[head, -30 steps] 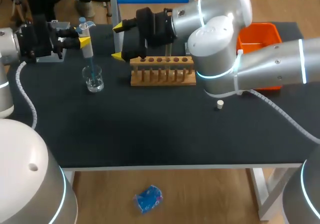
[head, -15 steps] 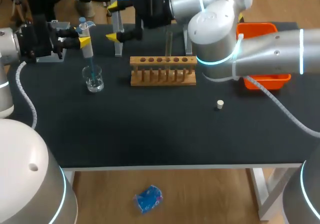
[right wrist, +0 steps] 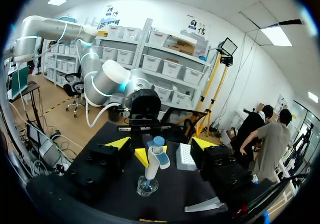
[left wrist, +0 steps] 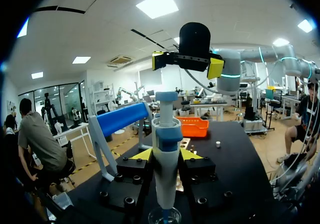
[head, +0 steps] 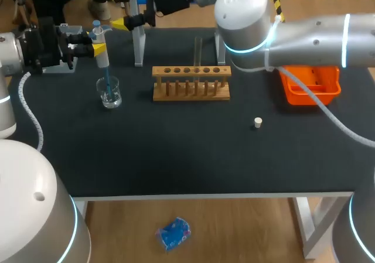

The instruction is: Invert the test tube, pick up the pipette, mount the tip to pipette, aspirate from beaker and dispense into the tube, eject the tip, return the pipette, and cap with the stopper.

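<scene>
Pipette (head: 101, 47) stands upright in the left jaws, which are closed on its body from two sides. The left wrist view shows a yellow pad pressed against each side of it. The left arm (head: 9, 53) comes in low at the far left corner of the desk (head: 176, 157). The blue tip (head: 106, 75) on the pipette points straight down into the beaker (head: 110, 94), a small clear glass just left of the wooden rack (head: 191, 86). Whether the tip touches the liquid cannot be told.

The test tube (head: 198, 51) stands upright in one of the rack's holes, right of the middle. The white stopper (head: 258, 122) lies by itself on the desk, nearer the front edge and well apart from the rack. The orange bin (head: 310, 86) sits at the right end of the desk, partly under the right arm (head: 310, 31).

That arm comes in from the right and stretches across above the rack to the far left part of the desk. Its jaws are spread wide and hold nothing. They hang high, beyond the pipette and near the white post of the stand (head: 139, 40). In the right wrist view the pipette and beaker lie ahead of the open jaws, with the left jaws behind them.
</scene>
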